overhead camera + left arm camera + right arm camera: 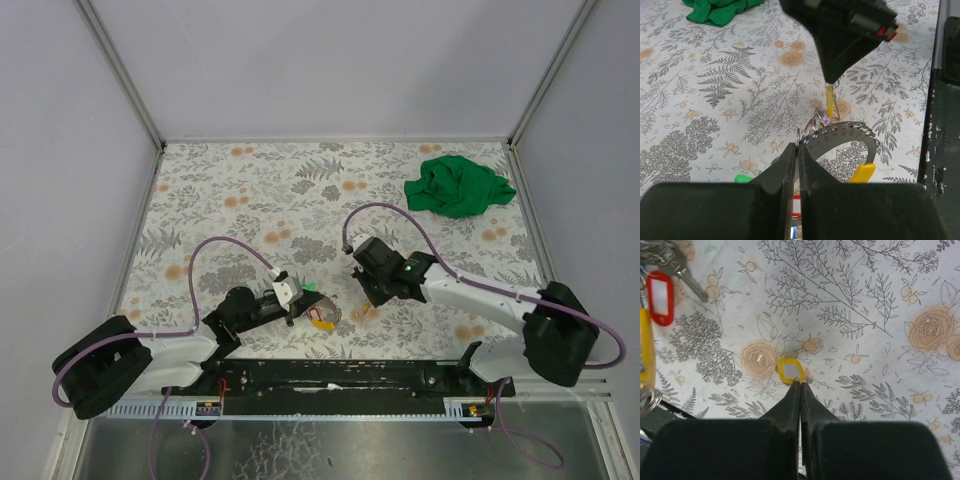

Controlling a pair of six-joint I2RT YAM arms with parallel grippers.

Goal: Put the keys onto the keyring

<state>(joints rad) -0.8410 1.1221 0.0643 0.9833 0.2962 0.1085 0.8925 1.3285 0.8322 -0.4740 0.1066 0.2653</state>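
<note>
Pinching the near rim of the keyring (842, 132), the left end effector (798, 146) has its two black fingers pressed flat together. The thin silvery loop is caught right at the tips, and from there it curves off to the right, low over the flowered counter (250, 180). Over on the keyring's far side, the right end effector (800, 386) points down from above, fully closed as well, and it grips the yellow-tagged key (791, 371) by the edge of its tag. From the left wrist view that tag stands upright, its lower end just beside the small split rings (820, 122) bunched on the keyring's far edge; whether it touches them, I can't tell. A yellow tag (862, 171) hangs off the keyring's right end, a red tag (660, 297) lies in with it, and a bare metal key (687, 277) pokes out next to that red tag. Left of the keyring, close by on the counter, sits a green tag (742, 178), only partly showing past the left fingers, its key hidden. Far beyond the keyring, toward the counter's back right corner, lies the crumpled green cloth (458, 187), well apart from both arms.
</note>
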